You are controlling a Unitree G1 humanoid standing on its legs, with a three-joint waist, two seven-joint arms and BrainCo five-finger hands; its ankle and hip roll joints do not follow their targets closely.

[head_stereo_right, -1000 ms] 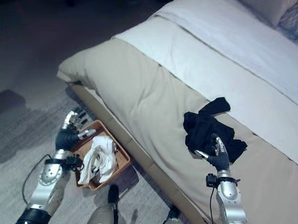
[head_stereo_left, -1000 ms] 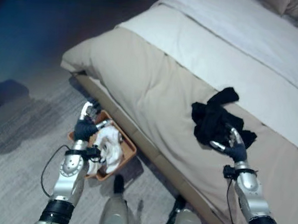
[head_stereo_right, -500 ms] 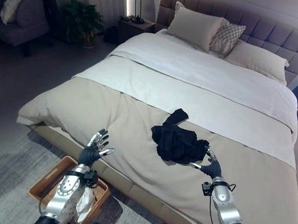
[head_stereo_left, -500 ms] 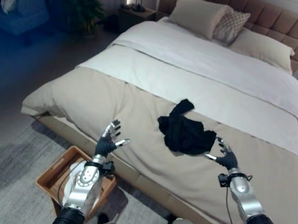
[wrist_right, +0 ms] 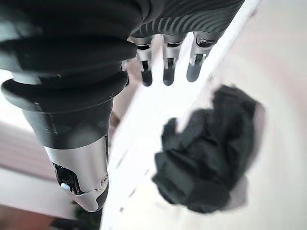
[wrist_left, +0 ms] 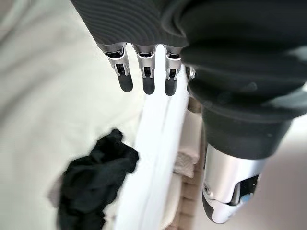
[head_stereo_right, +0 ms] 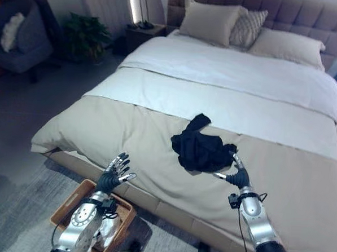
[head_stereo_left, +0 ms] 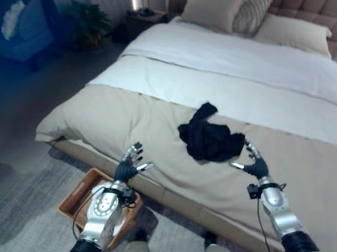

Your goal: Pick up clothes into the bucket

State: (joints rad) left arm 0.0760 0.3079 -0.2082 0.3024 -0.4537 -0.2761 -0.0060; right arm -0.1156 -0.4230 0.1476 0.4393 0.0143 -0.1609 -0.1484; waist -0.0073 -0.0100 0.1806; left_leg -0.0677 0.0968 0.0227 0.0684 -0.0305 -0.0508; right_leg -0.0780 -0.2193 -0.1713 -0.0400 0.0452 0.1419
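The crumpled black garment [head_stereo_left: 208, 138] is soft matt cloth, bunched into loose folds. It lies on a beige bedcover [head_stereo_left: 129, 118] of smooth matt fabric with shallow creases, next to a white sheet [head_stereo_left: 227, 78] of flat, plain cloth. The plain beige pillows [head_stereo_right: 210, 22] look soft and matt; the headboard [head_stereo_right: 298, 17] is tufted upholstery. The orange-brown rectangular basket [head_stereo_right: 68, 208] has a dull, woven-looking wall and holds white cloth [head_stereo_right: 107, 230]. The grey floor covering [head_stereo_left: 23, 208] looks like rough carpet.
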